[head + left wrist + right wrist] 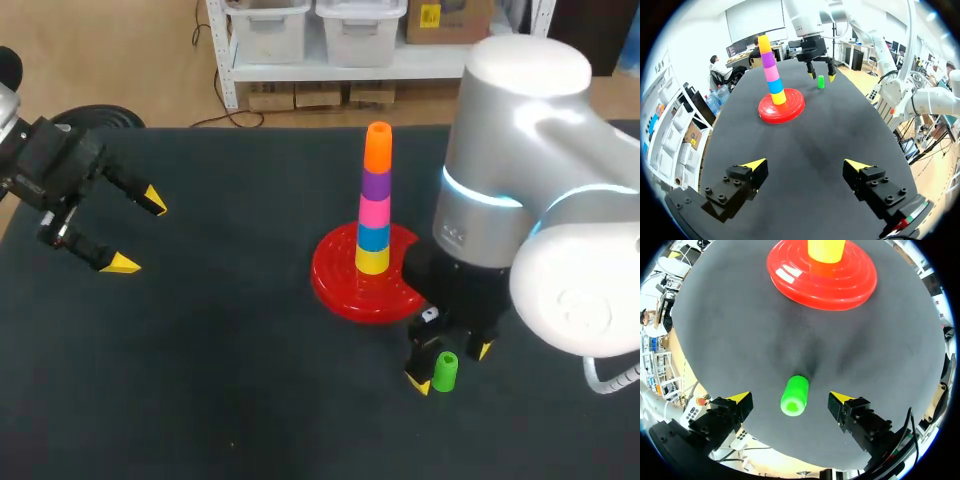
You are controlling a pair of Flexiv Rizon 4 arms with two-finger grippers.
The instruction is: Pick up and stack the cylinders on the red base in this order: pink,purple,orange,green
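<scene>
Your L gripper (137, 232) hangs wide open over the table (200, 380), left side. Mid-table: red base (335, 290) w/ stack (376, 200) yellow, blue, pink, purple, orange. R gripper (450, 365) wide open, straddling green cylinder (445, 371), upright on table near base, fingers not touching it.

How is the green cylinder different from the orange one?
The orange cylinder sits atop the stack on the red base; the green cylinder stands on the table beside that base. The green one is between the open fingers of the right claw, untouched; no claw is near the orange one. Both are upright, hollow cylinders.
</scene>
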